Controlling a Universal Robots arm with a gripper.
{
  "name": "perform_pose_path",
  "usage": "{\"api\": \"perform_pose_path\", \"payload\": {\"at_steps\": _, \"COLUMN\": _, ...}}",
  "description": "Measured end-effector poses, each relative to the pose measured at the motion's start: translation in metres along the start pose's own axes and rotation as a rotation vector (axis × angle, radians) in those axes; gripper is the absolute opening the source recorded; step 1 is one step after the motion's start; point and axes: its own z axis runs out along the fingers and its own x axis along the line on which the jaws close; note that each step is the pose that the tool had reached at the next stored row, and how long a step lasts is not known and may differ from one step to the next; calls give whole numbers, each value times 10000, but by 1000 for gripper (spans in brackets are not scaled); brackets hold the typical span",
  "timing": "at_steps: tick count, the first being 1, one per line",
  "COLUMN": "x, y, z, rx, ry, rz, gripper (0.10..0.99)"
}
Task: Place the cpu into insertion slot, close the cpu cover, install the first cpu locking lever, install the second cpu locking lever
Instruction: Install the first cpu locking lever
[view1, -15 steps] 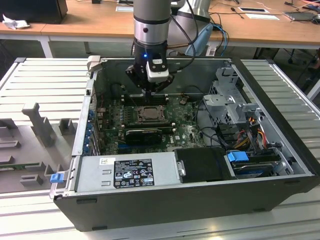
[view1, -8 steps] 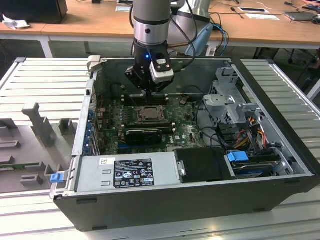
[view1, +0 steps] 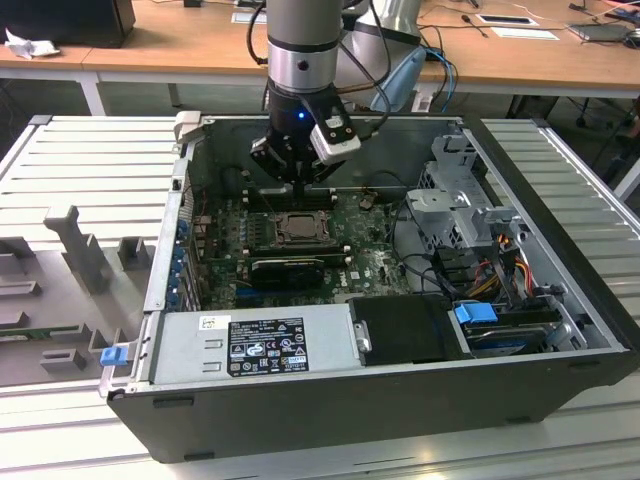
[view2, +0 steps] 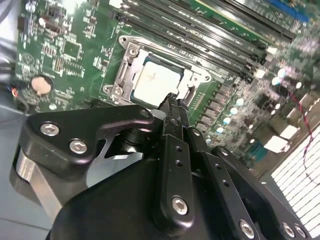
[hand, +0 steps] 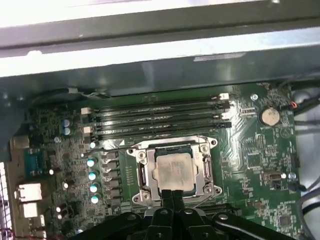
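The cpu (view1: 298, 228) lies flat in the insertion slot (view1: 268, 232) on the green motherboard, its pale metal top facing up. The silver cpu cover (hand: 142, 170) lies down around the cpu (hand: 174, 169), framing it. My gripper (view1: 302, 188) hangs just above the slot's far edge in the exterior view, inside the open computer case. In both wrist views its fingertips (hand: 167, 200) are pressed together with nothing between them, right at the edge of the cover (view2: 127, 60) beside the cpu (view2: 152, 82). A thin lever (view2: 190, 62) runs along one side of the cover.
A grey power supply box (view1: 250, 345) fills the case's near side. Black memory slots sit just in front of the slot. Long memory slots (hand: 160, 115) lie beyond it. A drive cage (view1: 460, 200) and cables (view1: 490, 270) crowd the exterior view's right.
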Motion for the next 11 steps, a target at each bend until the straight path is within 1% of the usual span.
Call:
{"api": "perform_pose_path", "payload": {"at_steps": 2, "x": 0, "y": 0, "z": 6, "rx": -4, "ry": -2, "rz": -429, "gripper": 106}}
{"api": "perform_pose_path", "payload": {"at_steps": 3, "x": 0, "y": 0, "z": 11, "rx": -9, "ry": -3, "rz": -789, "gripper": 106}}
{"api": "perform_pose_path", "payload": {"at_steps": 6, "x": 0, "y": 0, "z": 16, "rx": -19, "ry": -4, "rz": -1395, "gripper": 106}}
{"api": "perform_pose_path", "payload": {"at_steps": 7, "x": 0, "y": -1, "z": 17, "rx": -94, "ry": -6, "rz": -1426, "gripper": 106}}
{"api": "perform_pose_path", "payload": {"at_steps": 9, "x": 1, "y": -7, "z": 18, "rx": -459, "ry": -9, "rz": -1427, "gripper": 106}}
{"api": "perform_pose_path", "payload": {"at_steps": 10, "x": 4, "y": -10, "z": 18, "rx": -614, "ry": -9, "rz": -1425, "gripper": 106}}
{"api": "perform_pose_path", "payload": {"at_steps": 11, "x": 22, "y": -14, "z": 18, "rx": -640, "ry": -10, "rz": -1422, "gripper": 106}}
